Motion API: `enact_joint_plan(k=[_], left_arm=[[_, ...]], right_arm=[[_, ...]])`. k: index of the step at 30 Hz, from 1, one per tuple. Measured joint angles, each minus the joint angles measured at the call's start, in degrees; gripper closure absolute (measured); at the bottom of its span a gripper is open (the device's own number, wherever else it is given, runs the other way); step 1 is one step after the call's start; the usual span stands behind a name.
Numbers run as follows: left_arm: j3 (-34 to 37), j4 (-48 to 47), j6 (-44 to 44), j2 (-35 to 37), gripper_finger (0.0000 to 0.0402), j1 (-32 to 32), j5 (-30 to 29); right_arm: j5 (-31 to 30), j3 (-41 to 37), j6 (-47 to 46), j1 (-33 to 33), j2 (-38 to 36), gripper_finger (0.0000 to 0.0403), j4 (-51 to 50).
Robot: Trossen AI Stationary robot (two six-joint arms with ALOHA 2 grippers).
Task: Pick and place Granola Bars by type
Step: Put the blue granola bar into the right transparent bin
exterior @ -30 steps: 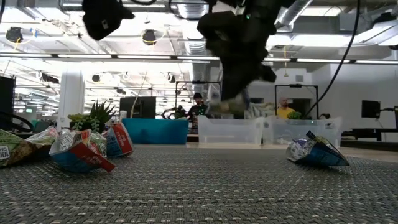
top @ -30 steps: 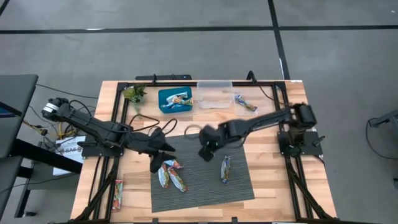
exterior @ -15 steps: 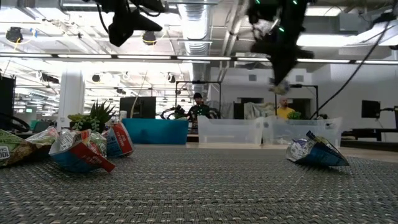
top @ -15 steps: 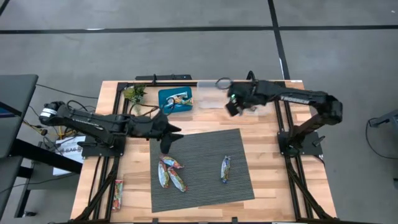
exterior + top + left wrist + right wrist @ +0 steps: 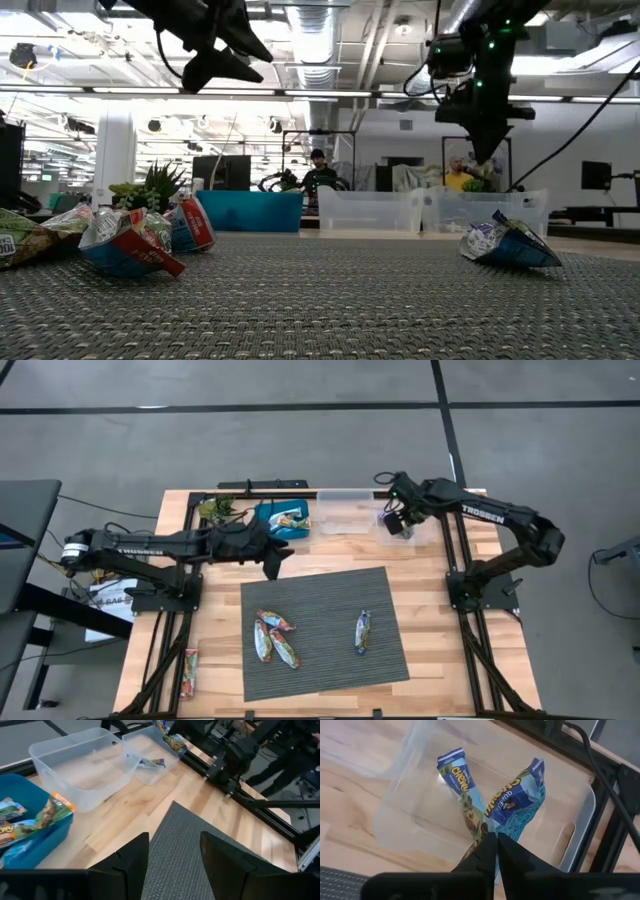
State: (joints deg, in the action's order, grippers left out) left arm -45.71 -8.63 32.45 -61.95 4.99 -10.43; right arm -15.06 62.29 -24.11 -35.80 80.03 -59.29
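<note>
The right hand (image 5: 492, 842), pinched shut on a crinkly blue-and-white foil granola bar (image 5: 512, 805), hangs over the small clear plastic bin (image 5: 575, 827) holding its twin, evidently sorting by type; the left hand (image 5: 172, 852) waits open above the desk (image 5: 450, 620).

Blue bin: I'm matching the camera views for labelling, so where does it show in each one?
High view: blue bin near the table's back edge, left of the clear tub.
Low view: blue bin behind the mat, left of centre, clear tub on its right.
Left wrist view: blue bin at lower left, beside the clear tub.
Right wrist view: not in it.
Shared landmark: the clear tub.
</note>
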Motion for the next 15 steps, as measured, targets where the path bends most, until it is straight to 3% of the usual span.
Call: enact_joint_plan(k=[8,15], left_arm=[[0.0,-0.1,0.2,0.0,0.0233,0.7,0.3],[0.0,-0.1,-2.1,0.0,0.0233,0.0,9.1]], right_arm=[[0.8,0.0,3.6,-0.7,1.8,0.0322,3.2],[12.0,0.0,3.2,3.8,0.2,0.0263,6.2]])
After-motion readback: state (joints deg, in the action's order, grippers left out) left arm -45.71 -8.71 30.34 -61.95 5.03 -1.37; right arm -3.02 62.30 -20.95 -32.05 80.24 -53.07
